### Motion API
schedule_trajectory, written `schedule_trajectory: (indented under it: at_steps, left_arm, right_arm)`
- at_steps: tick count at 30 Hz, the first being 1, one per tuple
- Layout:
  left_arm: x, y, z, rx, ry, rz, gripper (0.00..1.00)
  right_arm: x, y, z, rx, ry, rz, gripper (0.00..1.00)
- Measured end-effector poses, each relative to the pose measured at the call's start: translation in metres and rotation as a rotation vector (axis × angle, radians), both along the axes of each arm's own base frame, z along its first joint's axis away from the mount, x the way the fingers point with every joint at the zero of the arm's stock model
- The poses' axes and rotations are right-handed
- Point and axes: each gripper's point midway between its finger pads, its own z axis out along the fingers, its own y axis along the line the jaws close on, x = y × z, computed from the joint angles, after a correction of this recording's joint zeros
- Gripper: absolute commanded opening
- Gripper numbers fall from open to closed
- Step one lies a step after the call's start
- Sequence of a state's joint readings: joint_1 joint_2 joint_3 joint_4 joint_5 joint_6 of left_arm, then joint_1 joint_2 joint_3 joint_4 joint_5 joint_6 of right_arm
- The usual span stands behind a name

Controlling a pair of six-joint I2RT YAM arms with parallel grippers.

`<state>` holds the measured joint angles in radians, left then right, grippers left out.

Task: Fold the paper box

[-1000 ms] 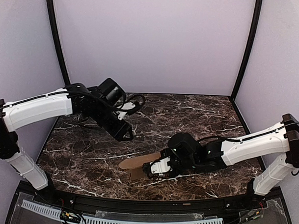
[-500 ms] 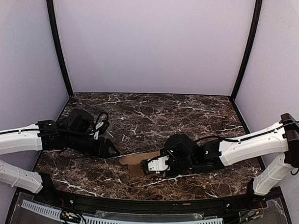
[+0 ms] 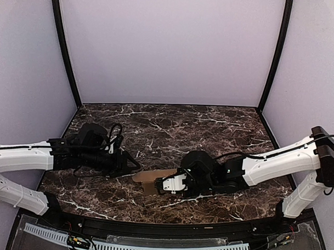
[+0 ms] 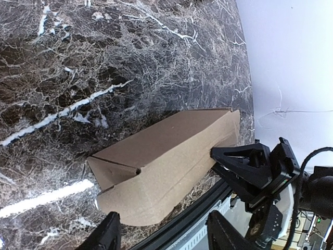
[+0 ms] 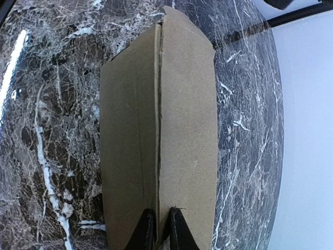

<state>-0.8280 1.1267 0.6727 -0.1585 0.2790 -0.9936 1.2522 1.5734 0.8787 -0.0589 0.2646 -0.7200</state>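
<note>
The paper box (image 3: 151,177) is a long narrow brown cardboard carton lying on the dark marble table near the front edge. My right gripper (image 3: 165,185) pinches its right end. In the right wrist view the fingertips (image 5: 147,229) stand close together on the carton's raised seam (image 5: 158,130), so the right gripper (image 5: 158,232) is shut on it. My left gripper (image 3: 134,165) hovers low by the carton's left end, open. In the left wrist view its fingers (image 4: 109,234) are spread wide, with the paper box (image 4: 166,161) just beyond them and untouched. The right gripper (image 4: 255,166) shows at the far end.
The black front rail of the table (image 3: 163,223) runs close in front of the carton. Pale walls and black corner posts (image 3: 64,50) enclose the back and sides. Both arms lie low over the front half of the marble table (image 3: 211,126).
My left arm has dropped a little, its gripper still above the table and short of the carton's left end. The right gripper and carton have barely moved.
</note>
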Motion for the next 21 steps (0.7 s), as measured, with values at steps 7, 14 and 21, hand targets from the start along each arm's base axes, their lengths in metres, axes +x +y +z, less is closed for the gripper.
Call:
schedule_trajectory:
  at_steps: [7, 14, 21]
  left_arm:
    - [0.011, 0.001, 0.013, 0.04, -0.062, -0.025, 0.55]
    - [0.018, -0.004, 0.015, 0.134, -0.144, -0.125, 0.53]
    - [0.013, 0.003, 0.0, 0.22, -0.165, -0.212, 0.53]
  right_arm:
    - [0.0, 0.001, 0.001, -0.005, -0.004, -0.001, 0.3]
    - [0.0, 0.001, 0.002, -0.01, -0.002, -0.002, 0.41]
    - [0.003, 0.003, 0.013, 0.01, -0.009, -0.01, 0.46]
